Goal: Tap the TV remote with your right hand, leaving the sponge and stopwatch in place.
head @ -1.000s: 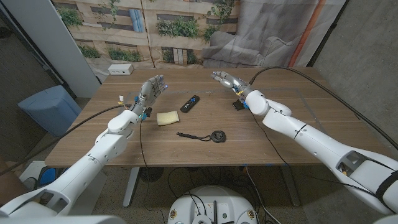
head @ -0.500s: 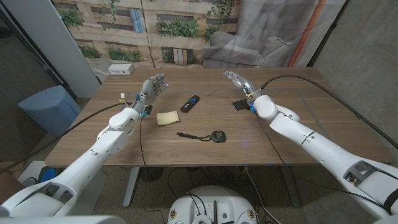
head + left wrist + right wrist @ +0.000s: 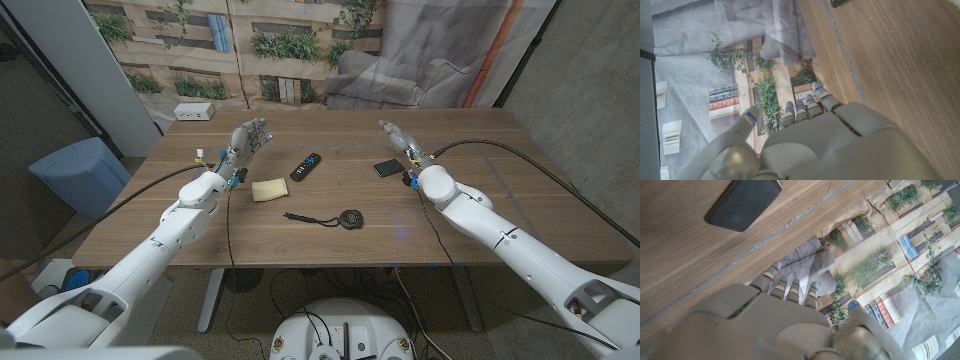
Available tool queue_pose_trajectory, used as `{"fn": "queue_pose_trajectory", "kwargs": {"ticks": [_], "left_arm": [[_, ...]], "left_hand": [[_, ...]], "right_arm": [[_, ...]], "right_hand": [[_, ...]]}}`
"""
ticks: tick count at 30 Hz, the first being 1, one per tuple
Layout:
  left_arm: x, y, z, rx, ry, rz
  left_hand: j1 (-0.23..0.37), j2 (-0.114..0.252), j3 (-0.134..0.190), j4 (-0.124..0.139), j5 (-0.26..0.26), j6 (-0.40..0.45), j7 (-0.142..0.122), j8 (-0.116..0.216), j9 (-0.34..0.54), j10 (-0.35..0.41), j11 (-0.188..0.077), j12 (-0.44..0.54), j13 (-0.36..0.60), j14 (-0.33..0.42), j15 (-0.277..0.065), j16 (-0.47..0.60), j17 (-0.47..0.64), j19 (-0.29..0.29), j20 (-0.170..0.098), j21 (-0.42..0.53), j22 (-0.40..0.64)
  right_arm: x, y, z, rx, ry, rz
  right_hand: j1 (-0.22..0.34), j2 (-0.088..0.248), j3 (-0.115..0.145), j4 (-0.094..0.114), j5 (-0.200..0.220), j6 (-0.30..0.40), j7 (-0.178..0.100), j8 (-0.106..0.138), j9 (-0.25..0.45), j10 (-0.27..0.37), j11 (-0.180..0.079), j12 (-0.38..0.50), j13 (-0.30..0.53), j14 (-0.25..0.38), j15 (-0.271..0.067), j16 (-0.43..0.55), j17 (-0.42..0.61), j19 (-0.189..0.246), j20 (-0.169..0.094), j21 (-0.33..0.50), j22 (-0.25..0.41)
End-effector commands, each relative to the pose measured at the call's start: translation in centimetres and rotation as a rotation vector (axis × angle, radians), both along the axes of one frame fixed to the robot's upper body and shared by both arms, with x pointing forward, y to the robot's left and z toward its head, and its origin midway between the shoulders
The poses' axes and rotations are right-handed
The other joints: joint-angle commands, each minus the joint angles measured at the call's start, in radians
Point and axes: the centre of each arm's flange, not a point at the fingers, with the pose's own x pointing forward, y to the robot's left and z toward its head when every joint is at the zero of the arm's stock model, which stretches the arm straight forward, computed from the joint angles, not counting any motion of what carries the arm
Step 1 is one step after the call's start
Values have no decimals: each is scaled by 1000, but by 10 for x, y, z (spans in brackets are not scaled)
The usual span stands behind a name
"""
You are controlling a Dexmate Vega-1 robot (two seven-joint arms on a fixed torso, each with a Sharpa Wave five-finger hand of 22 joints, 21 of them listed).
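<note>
The black TV remote (image 3: 306, 166) lies on the wooden table (image 3: 470, 215) near the middle, angled toward the back. In front of it to the left sits the yellow sponge (image 3: 267, 189). The black stopwatch (image 3: 349, 219) with its cord lies nearer the front edge. My right hand (image 3: 398, 138) is raised at the back right, well to the right of the remote, fingers apart and empty (image 3: 790, 310). My left hand (image 3: 245, 141) stands left of the remote, fingers spread, holding nothing (image 3: 810, 135).
A small flat black object (image 3: 388, 167) lies just by my right wrist and shows in the right wrist view too, the black object (image 3: 742, 202). A white power strip (image 3: 194, 112) sits at the table's back left corner. A blue bin (image 3: 78, 175) stands on the floor left of the table.
My right hand has swung to the right and away from the remote, uncovering the small black object. My left hand, the remote, sponge and stopwatch have stayed put.
</note>
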Motion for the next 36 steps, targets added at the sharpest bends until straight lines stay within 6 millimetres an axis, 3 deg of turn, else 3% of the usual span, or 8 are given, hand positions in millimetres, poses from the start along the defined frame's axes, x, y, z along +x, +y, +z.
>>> {"fn": "queue_pose_trajectory", "kwargs": {"ticks": [1, 7, 11, 20, 27, 36], "left_arm": [[-3, -3, -2, -19, -10, 28], [-3, -7, -4, -37, -20, 42], [-2, -11, -8, -54, -19, 50], [0, -15, -10, -63, -17, 48], [1, -11, -9, -59, -18, 51], [-1, -7, -10, -57, -12, 43]], "left_hand": [[11, 105, 3, 3, 0, 1, 0, -3, 6, 3, 1, -2, 2, 8, -5, 2, 6, 5, -1, 3, 4], [12, 105, 3, 2, 0, 1, 1, -2, 6, 3, -1, -2, 2, 8, -4, 2, 6, 5, -1, 3, 4], [12, 105, 3, 3, 0, 2, 1, -2, 6, 3, 0, -2, 2, 9, -4, 2, 6, 5, 0, 3, 4], [10, 106, 4, 7, 0, 2, 2, -2, 6, 4, 1, -1, 2, 8, -4, 2, 7, 5, -1, 3, 4], [10, 106, 5, 8, 0, 1, 1, -2, 6, 4, -1, -1, 2, 9, -4, 2, 7, 5, 0, 3, 4], [10, 106, 6, 9, 0, 2, 3, -2, 6, 5, -1, -1, 2, 10, -5, 2, 7, 6, 0, 3, 4]], "right_arm": [[-6, -19, -21, 173, 20, 11], [-7, -27, -28, 279, 2, 19], [-10, -33, -28, 292, -4, -6], [-10, -42, -38, 450, -20, 52], [-9, -46, -45, 539, -42, 87], [-10, -54, -50, 595, -71, 109]], "right_hand": [[-1, 18, 4, 6, 0, 4, -4, 8, 2, 6, -1, 8, 2, 9, 1, 7, 0, 10, -5, -2, 2], [0, 17, 4, 4, 0, 5, -4, 8, 2, 6, -4, 5, 2, 3, 2, 3, -2, 9, -5, -5, 2], [3, 18, 8, 2, 1, 10, -1, 8, 2, 15, -7, 5, 2, 11, -16, 2, -5, 7, -6, -8, 2], [5, 17, 12, -3, 1, 12, 1, 7, 2, 33, -14, 5, 2, 24, -21, 1, -12, -26, -9, -23, 3], [1, 16, 13, -2, 0, -1, 39, 1, 2, 42, -6, 1, 1, 16, -14, -8, -17, -51, -21, -30, 3], [-10, 9, 11, 1, -2, -46, 119, -9, 2, 37, 15, -12, -1, 4, 1, -21, -22, -51, -35, -25, 2]]}}
